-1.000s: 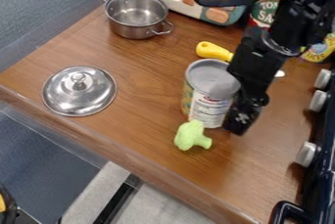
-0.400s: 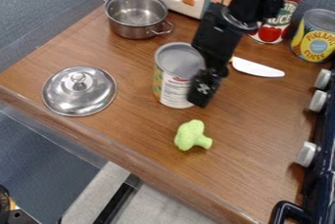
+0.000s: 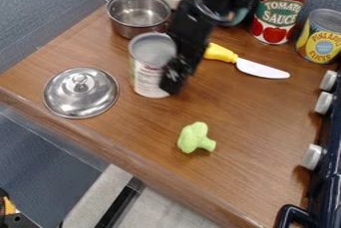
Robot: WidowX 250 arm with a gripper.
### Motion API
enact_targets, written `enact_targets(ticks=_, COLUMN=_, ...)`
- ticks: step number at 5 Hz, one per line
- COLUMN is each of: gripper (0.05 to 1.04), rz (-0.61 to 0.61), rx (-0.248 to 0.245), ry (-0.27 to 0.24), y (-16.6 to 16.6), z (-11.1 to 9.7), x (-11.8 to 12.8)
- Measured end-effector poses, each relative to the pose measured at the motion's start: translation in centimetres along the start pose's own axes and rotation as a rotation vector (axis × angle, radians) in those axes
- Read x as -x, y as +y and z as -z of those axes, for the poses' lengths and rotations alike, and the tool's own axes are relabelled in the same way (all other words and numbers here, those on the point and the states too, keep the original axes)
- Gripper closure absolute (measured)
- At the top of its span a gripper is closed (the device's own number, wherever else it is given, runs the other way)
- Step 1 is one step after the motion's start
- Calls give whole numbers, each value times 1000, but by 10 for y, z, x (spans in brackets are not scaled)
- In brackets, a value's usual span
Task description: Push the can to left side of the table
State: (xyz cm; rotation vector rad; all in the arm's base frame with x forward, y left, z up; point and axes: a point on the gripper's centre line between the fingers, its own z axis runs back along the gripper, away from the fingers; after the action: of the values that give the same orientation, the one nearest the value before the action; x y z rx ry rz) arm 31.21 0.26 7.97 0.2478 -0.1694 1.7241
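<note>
The black gripper (image 3: 174, 76) hangs low over the table, right up against the right side of the can (image 3: 148, 75). Upright on the wooden table (image 3: 233, 117), the can has a grey top and a white label. It stands just in front of the metal pot and to the right of the silver lid. How the fingers stand cannot be made out.
Silver lid (image 3: 81, 92) at left; steel pot (image 3: 137, 15) behind the can. Green broccoli (image 3: 196, 138) lies nearer the front edge. A yellow-handled knife (image 3: 262, 69), a tomato can (image 3: 278, 10) and a pineapple can (image 3: 321, 36) are at right, beside the stove knobs (image 3: 311, 157).
Can and gripper have moved together to the left and toward the back, away from the broccoli. The can has come near the pot, and the knife and the two cans at right are now uncovered.
</note>
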Motion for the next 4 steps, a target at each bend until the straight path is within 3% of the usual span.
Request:
enact_targets(ticks=3, gripper=83, rz=-93, rx=-24, ry=-15, y=-8, z=11, x=-65)
enact_targets(ticks=4, gripper=83, rz=-183, rx=-40, ry=-18, y=-7, z=17, x=-96)
